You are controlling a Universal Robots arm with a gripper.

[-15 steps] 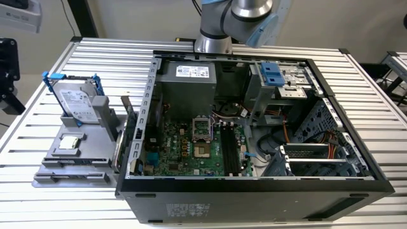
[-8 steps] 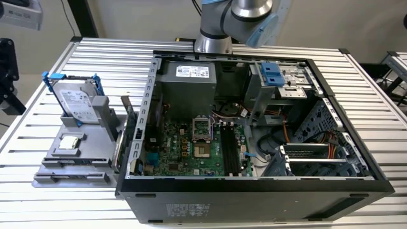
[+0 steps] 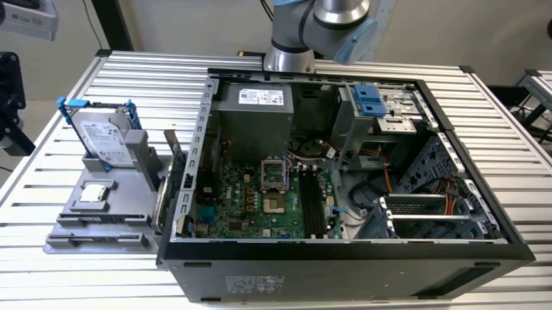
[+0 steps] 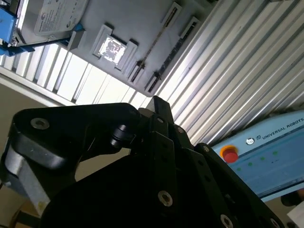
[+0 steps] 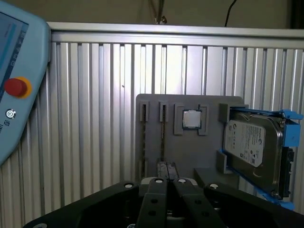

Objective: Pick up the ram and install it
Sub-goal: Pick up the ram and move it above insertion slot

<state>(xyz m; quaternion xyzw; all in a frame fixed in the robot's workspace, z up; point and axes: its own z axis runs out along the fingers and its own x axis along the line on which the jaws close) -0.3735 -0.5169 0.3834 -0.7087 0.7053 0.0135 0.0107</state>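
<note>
claw [image 5: 167, 167] together, well clear of gray holder [image 5: 190, 149]; ram [image 5: 163, 137] on edge in its slot

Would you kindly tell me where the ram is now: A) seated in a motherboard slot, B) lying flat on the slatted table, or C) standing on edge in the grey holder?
C: the ram stands on edge in the grey holder, beside the processor chip.

Silver-grey tubular arm [image 3: 293, 45] with pale-blue joint caps [image 3: 358, 37]; matte black claw [image 5: 166, 179] with small silver screws [image 5: 213, 186].
</note>
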